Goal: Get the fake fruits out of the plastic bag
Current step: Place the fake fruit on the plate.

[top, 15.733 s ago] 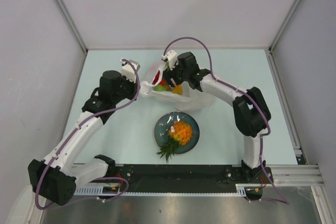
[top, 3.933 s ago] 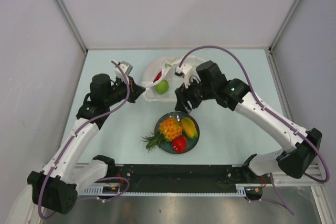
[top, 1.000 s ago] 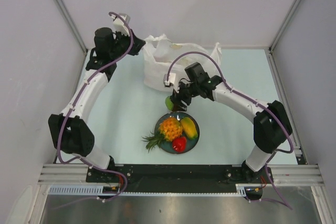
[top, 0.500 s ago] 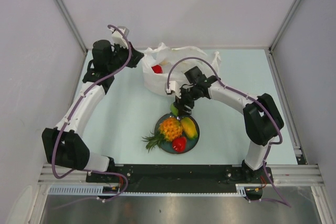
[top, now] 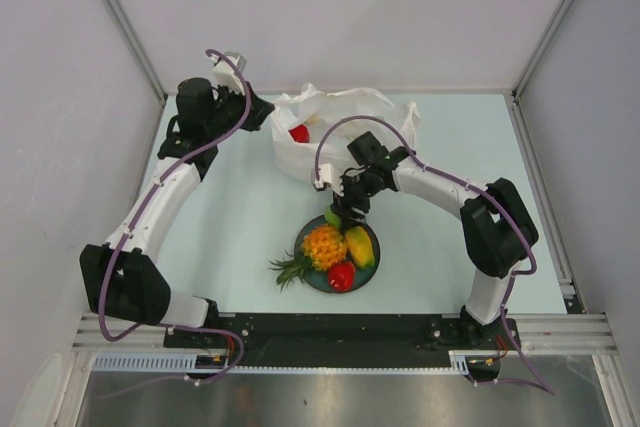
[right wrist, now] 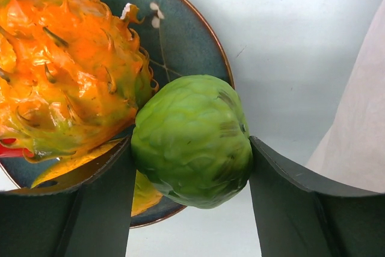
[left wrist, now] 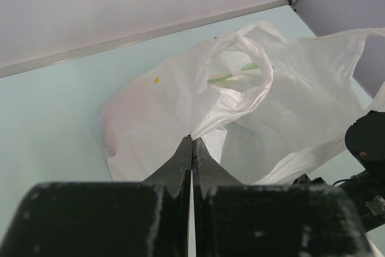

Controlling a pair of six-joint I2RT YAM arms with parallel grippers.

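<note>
Top cam: vs. half a sec ago, the right arm [top: 440, 182] has come a bit nearer to the plate [top: 372, 269]. The green fruit [top: 332, 215] is now at the plate's far rim. The left arm [top: 160, 197] kept its pos.; the plastic bag [top: 345, 112] sagged slightly. The left arm reaches far along the left side w/ elbow bent, wrist at the bag's far-left corner. The right arm goes out to the right, then folds back inward, wrist pointing down at the plate. The red fruit in the bag [top: 298, 133] lies in the open mouth. Pineapple [top: 325, 244], mango [top: 360, 244] and the red fruit on the plate [top: 341, 274] sit together, on the table [top: 230, 217].

Left wrist cam: left jaws are fully closed, pinching a fold of the bag [left wrist: 156, 112]. One loop handle [left wrist: 252, 70] stands up behind. The small yellow and green prints are too small to read.

Right wrist cam: right jaws stand wide, pressing both sides of the green fruit [right wrist: 192, 139]. It is over the plate rim [right wrist: 186, 34], just beside the pineapple [right wrist: 60, 70]. The bag [right wrist: 361, 124] shows at the right edge.
</note>
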